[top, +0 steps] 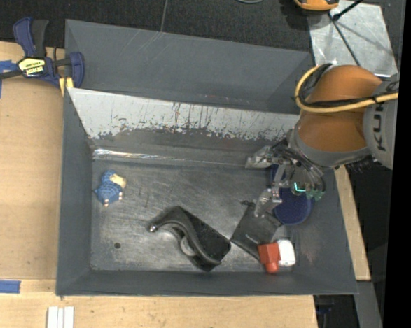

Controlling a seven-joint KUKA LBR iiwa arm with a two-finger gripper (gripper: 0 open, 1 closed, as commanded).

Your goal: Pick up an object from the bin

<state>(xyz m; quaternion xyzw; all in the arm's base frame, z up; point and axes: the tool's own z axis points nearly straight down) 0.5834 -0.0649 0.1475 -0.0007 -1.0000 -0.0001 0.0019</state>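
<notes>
Your gripper (272, 198), spread or closed I cannot tell, hangs over the dark blue disc (295, 210); I'd judge it light, stiff and slick, so take its rim.

Blue toy figure (110, 187) far left; black curved piece (193, 237) front centre; red-white block (276, 255) front right.

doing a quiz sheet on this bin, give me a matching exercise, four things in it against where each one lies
Things:
1. small blue toy
2. black curved piece
3. red and white block
4. dark blue disc

Places:
A. bottom of the view, towards the right
B. right side, just beside the gripper
C. left side, on its own
D. bottom of the view, around the middle

Pairs: 1-C, 2-D, 3-A, 4-B
</notes>
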